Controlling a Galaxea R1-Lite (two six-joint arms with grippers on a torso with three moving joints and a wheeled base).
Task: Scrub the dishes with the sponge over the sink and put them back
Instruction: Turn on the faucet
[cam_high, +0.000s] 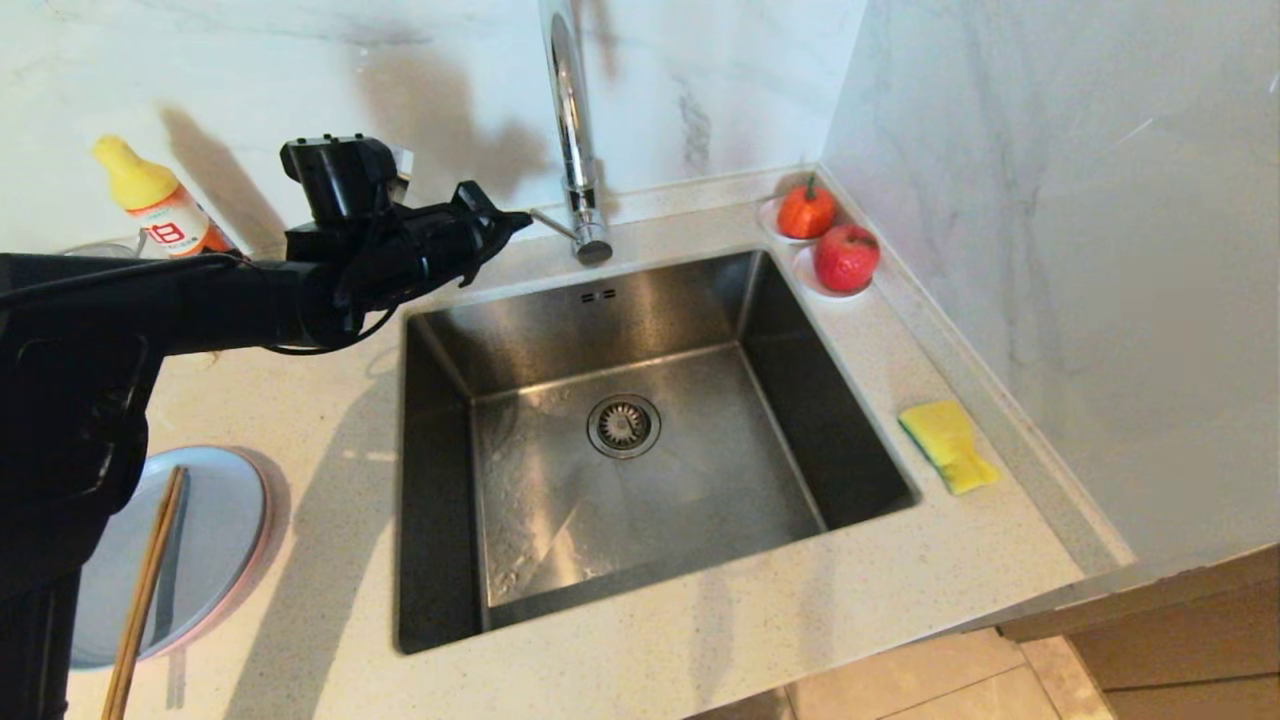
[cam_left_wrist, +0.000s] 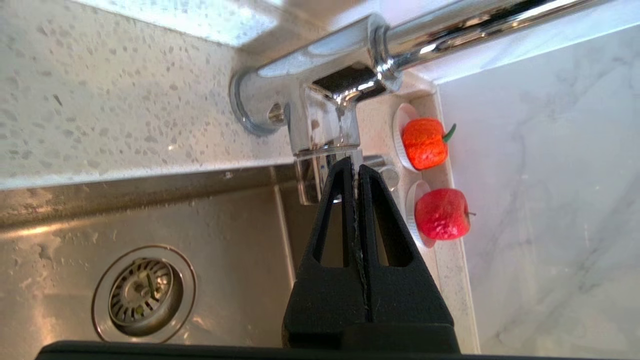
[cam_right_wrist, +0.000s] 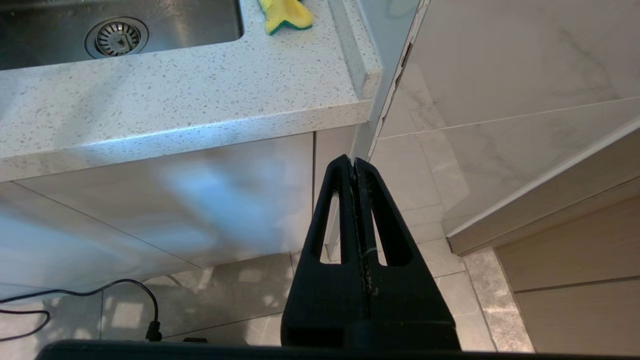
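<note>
Jaws closed and empty on the left gripper (cam_high: 520, 220), aimed right at the faucet (cam_high: 575, 130) over the sink's (cam_high: 440, 480) far-left corner. One sponge (cam_high: 948, 444) lies right of the basin, long axis near-to-far. One blue plate (cam_high: 215, 530), arm-cropped, hides a pink rim (cam_high: 268, 540).

Left wrist view: tips near the faucet base (cam_left_wrist: 320, 110).

Right wrist view: right gripper (cam_right_wrist: 354, 162), shut, hangs past the counter's front edge; sponge (cam_right_wrist: 285, 14) cropped.

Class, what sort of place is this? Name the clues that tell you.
Most likely a home kitchen: a steel sink under a chrome faucet, set in a speckled countertop, with a sponge beside it.
</note>
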